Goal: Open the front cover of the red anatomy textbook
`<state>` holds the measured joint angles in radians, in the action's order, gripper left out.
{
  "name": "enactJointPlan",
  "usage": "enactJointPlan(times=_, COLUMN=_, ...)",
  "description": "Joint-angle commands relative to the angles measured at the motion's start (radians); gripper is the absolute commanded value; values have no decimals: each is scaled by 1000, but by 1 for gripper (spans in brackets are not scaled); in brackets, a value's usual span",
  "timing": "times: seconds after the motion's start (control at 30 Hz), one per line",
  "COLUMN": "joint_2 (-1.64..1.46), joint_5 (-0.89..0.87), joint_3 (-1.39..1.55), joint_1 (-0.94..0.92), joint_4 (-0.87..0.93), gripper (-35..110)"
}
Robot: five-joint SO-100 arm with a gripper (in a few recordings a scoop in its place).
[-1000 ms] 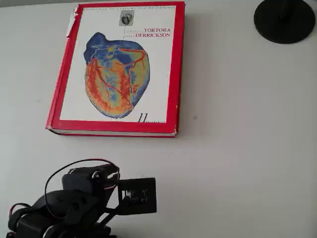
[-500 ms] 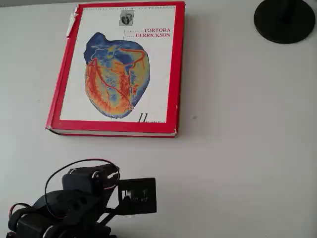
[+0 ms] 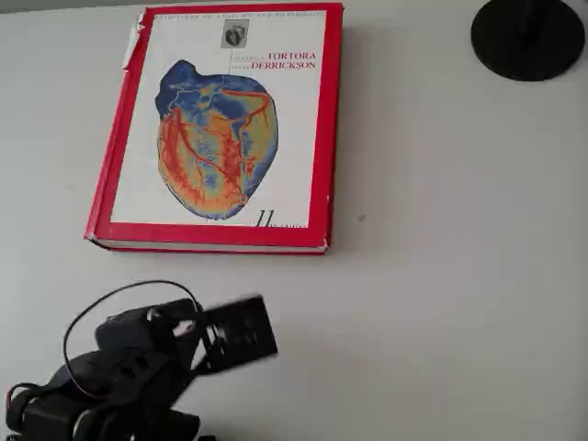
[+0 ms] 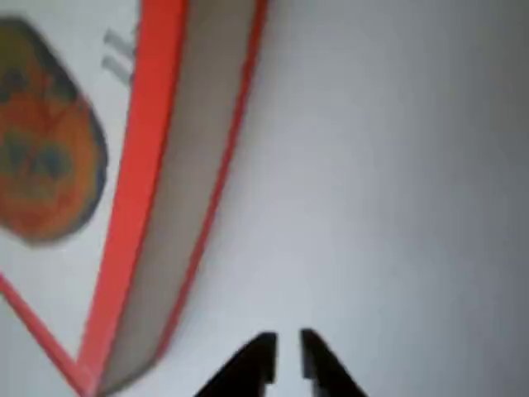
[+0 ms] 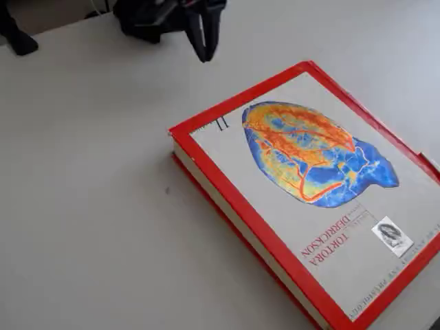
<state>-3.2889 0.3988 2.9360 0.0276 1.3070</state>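
Overhead view: red anatomy textbook (image 3: 219, 129) flat on the table (image 3: 441, 276), front cover (image 3: 225, 101) shut; arm at lower left, well apart from it.
Wrist view: gripper (image 4: 286, 356) with fingertips nearly together, holding nothing; book's page edge up and left.
Fixed view: gripper (image 5: 205, 41) above the table, beyond the book's corner.

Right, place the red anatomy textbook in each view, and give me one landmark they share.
Overhead view: red anatomy textbook lies closed, upper left, beyond the claw.
Wrist view: its corner and page edge fill the left side, past the claw's tips.
Fixed view: it spans centre to lower right.
Shared landmark: the blue-orange heart picture.
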Motion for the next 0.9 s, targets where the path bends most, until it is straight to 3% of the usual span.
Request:
enactJointPlan(times=0.0, joint_2=-2, joint_5=225, joint_3=57, joint_1=172, joint_4=28, gripper=4)
enactJointPlan(times=0.13, joint_2=-2, joint_5=238, joint_3=58, joint_1=129, joint_4=21, gripper=4)
enactJointPlan(times=0.33, joint_2=2, joint_5=261, joint_3=107, joint_1=-235, joint_4=-204, gripper=4)
enactJointPlan(times=0.43, joint_2=2, joint_5=146, joint_3=135, joint_1=-367, joint_4=-324, gripper=9)
enactJointPlan(times=0.67, joint_2=61, joint_5=43, joint_3=78, joint_1=-356, joint_4=-403, gripper=18)
enactJointPlan(times=0.87, joint_2=598, joint_5=-57, joint_3=-163, joint_1=-405, joint_4=-601, gripper=19)
